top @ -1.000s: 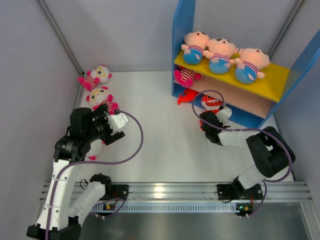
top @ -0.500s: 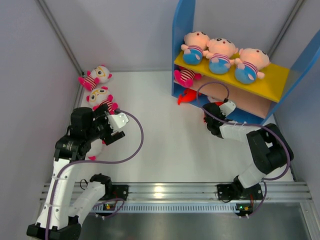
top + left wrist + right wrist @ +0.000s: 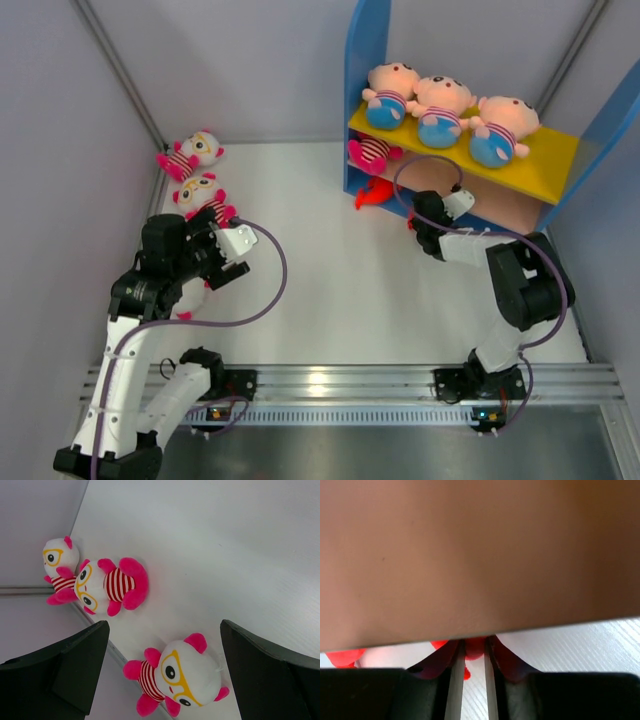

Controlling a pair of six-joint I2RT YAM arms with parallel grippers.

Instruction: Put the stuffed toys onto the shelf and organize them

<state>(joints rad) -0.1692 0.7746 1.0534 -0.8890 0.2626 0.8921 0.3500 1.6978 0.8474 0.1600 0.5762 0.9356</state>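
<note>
1. Stuffed toys are found partly on the shelf (image 3: pixel 365 60), which is set at about 1 o'clock on the tabletop (image 3: pixel 330 285), and partly at about 10 o'clock by the wall.
2. Three peach dolls (image 3: pixel 440 108) are lined up side by side on the yellow top board (image 3: pixel 548 165).
3. A shelved striped doll (image 3: pixel 370 152) is laid at the left end of the tan middle board (image 3: pixel 500 205). Below it, a red fish (image 3: pixel 372 192) is seen poking out at the left end of the blue base (image 3: pixel 495 238).
4. On the tabletop, a far striped doll (image 3: pixel 195 152) is lying close to the wall, with a second striped doll (image 3: pixel 203 198) just beside it at 6 o'clock.
5. The left tool (image 3: pixel 225 252) is held wide open with nothing in it, at about 5 o'clock from the second striped doll.
6. In the left wrist view, a nearest striped doll (image 3: pixel 180 675) is framed between the dark fingers (image 3: pixel 75 672). It is the third striped doll on the tabletop, partly hidden by the left arm in the top view.
7. The right tool (image 3: pixel 472 653) is reached under the tan middle board into the lowest tier. Its jaws are drawn almost together, and a second red fish (image 3: pixel 474 646) is pinched at the tips.
</note>
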